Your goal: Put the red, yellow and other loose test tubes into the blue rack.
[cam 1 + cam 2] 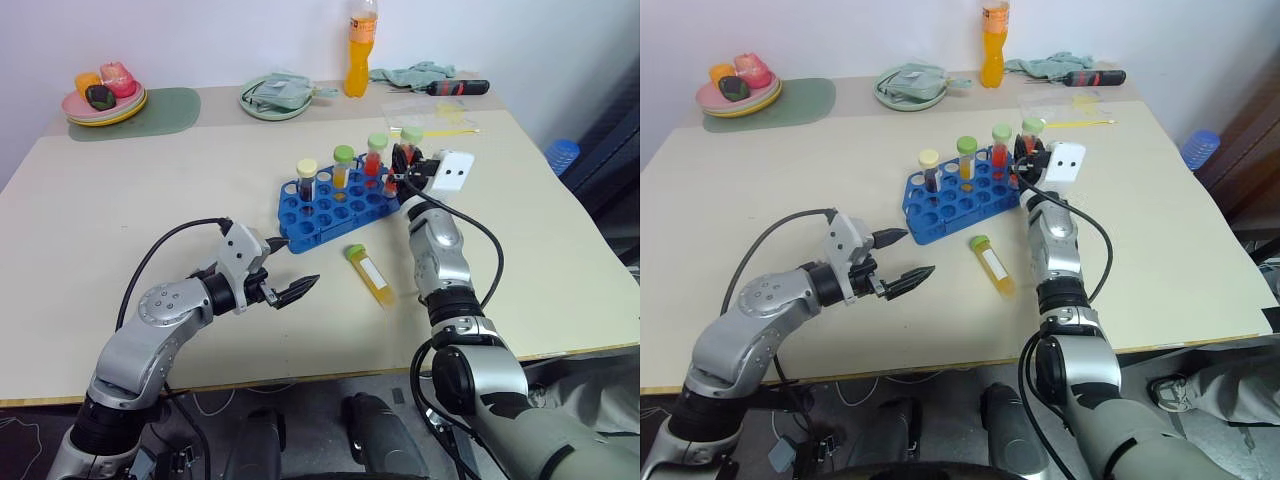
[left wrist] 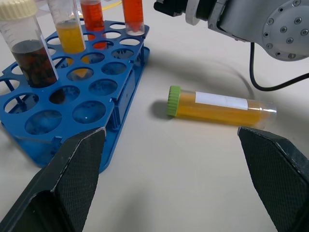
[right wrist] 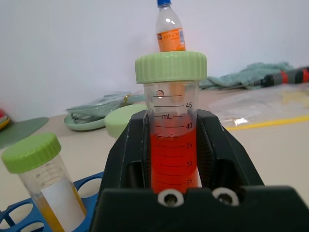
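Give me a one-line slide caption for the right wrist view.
Right gripper shut on a green-capped red tube, held upright above the blue rack.

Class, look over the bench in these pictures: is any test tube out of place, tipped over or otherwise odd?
Yes. One yellow tube with a green cap lies on its side on the table, beside the blue rack, while the other tubes stand upright. No spill shows.

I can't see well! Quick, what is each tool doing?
Left tool: open, holding nothing.
Right tool: shut on a red tube, over the rack.
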Action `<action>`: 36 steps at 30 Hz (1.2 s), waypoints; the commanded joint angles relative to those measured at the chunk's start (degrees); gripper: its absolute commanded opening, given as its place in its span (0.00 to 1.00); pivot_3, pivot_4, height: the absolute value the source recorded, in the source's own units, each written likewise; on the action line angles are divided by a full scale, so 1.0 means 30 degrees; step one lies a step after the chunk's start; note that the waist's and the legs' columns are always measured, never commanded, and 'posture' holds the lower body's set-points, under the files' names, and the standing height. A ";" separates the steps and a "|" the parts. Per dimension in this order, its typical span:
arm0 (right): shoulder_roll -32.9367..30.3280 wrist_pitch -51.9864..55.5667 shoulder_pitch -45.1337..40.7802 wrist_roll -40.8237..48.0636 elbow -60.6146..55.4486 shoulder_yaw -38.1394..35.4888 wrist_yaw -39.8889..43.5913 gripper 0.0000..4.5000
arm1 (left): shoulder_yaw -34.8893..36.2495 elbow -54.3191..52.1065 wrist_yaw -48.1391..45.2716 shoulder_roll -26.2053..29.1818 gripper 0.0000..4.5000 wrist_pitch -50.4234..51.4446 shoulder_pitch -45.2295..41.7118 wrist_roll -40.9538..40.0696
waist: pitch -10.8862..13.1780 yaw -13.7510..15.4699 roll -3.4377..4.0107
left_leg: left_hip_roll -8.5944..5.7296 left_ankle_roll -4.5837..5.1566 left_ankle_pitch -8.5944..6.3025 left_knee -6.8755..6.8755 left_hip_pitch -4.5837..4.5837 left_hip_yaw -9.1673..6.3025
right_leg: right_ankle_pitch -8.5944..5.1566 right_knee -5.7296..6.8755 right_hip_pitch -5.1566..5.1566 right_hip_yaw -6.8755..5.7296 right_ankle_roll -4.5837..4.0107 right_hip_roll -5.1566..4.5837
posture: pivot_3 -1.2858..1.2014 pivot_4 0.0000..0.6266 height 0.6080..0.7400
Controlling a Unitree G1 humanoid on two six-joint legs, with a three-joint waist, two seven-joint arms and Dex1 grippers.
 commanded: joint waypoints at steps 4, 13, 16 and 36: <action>0.0187 -0.0836 -0.0159 -0.0004 0.0401 0.0416 0.0325 0.17 | -0.0015 -0.0743 0.0094 -0.0127 1.00 -0.0105 -0.0127 -0.0120 | 0.0000 -0.0015 0.0000 | 0.0001 0.0000 0.0000 -0.0002 0.0002 0.0000 | 0.0000 0.0000 0.0000 0.0001 0.0000 0.0002 | 0.52 0.24 1.00; -0.0093 -0.0531 -0.0103 0.0360 -0.0435 0.0265 0.0233 0.98 | 0.0016 -0.0833 0.0182 -0.0139 1.00 -0.0101 -0.0039 -0.0095 | 0.0002 0.0029 0.0003 | 0.0000 0.0000 0.0000 -0.0001 0.0001 0.0003 | 0.0000 -0.0002 0.0000 0.0002 0.0000 -0.0003 | 0.52 0.24 1.00; -0.0836 0.1515 0.1310 0.1034 -0.4024 0.0206 0.0676 0.98 | 0.0195 -0.1042 0.0340 -0.0116 1.00 -0.0028 0.0150 -0.0154 | 0.0002 0.0146 0.0004 | -0.0001 -0.0001 0.0000 0.0000 -0.0006 -0.0002 | 0.0000 -0.0004 0.0000 0.0000 0.0000 -0.0006 | 0.52 0.24 1.00; -1.1720 3.5143 0.1664 1.1633 -2.1724 0.4330 0.3545 0.98 | 0.0312 0.1490 -0.2630 0.1556 1.00 -0.1302 0.0206 0.0522 | 0.0003 0.0154 0.0010 | 0.0000 0.0010 -0.0003 0.0006 0.0007 -0.0003 | -0.0010 -0.0023 0.0004 0.0011 -0.0011 0.0025 | 0.52 0.24 1.00</action>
